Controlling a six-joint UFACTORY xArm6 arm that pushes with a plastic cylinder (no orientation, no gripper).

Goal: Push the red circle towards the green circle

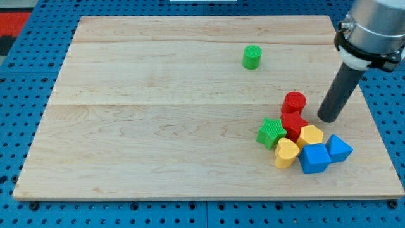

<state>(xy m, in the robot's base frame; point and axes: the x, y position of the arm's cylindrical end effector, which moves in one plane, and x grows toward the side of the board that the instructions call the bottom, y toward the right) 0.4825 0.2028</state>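
Now, tool: my tip [329, 118] holds nothing.
Spot: just right of red circle [294, 102], so a push goes toward green circle [252, 57].

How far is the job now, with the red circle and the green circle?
Done: nothing visible; the red circle sits in the cluster, far from the green circle. In hand: my tip stands just to the red circle's right, not clearly touching. Left: the whole push up-left.
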